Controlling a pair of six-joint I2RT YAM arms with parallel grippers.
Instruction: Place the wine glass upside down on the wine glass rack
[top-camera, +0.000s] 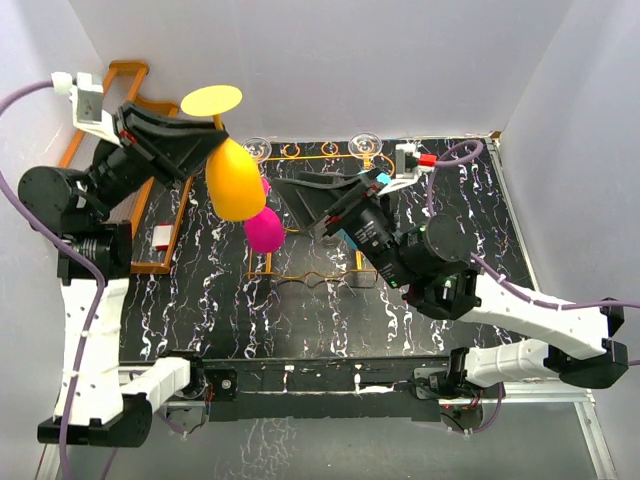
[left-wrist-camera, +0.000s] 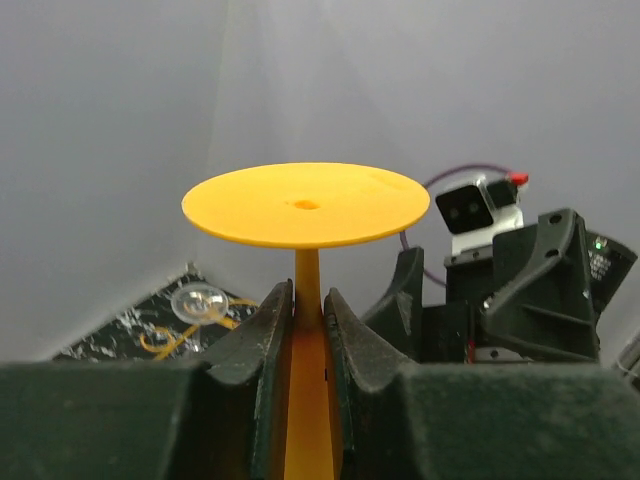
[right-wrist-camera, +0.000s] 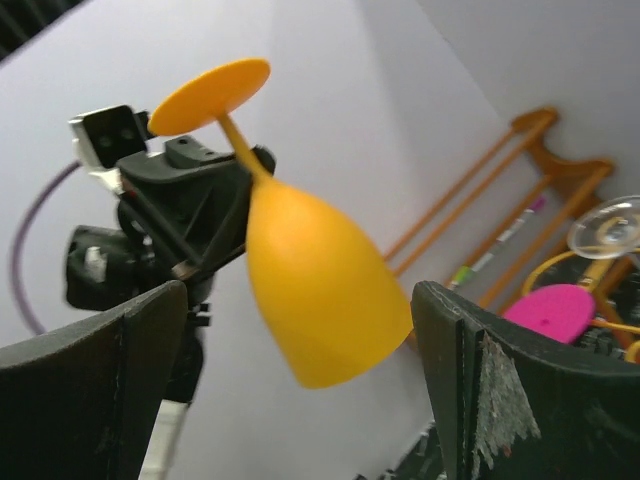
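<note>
Left gripper (left-wrist-camera: 307, 310) clamps the wine glass (left-wrist-camera: 305, 205) stem — foot above, bowl below.

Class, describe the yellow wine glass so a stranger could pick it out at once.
Find the left arm above the dark marbled table; its pincer is shut on a stem. That stem belongs to the yellow wine glass, held aloft foot-up. The pink glass beside it and the clear glasses behind sit lower.
</note>
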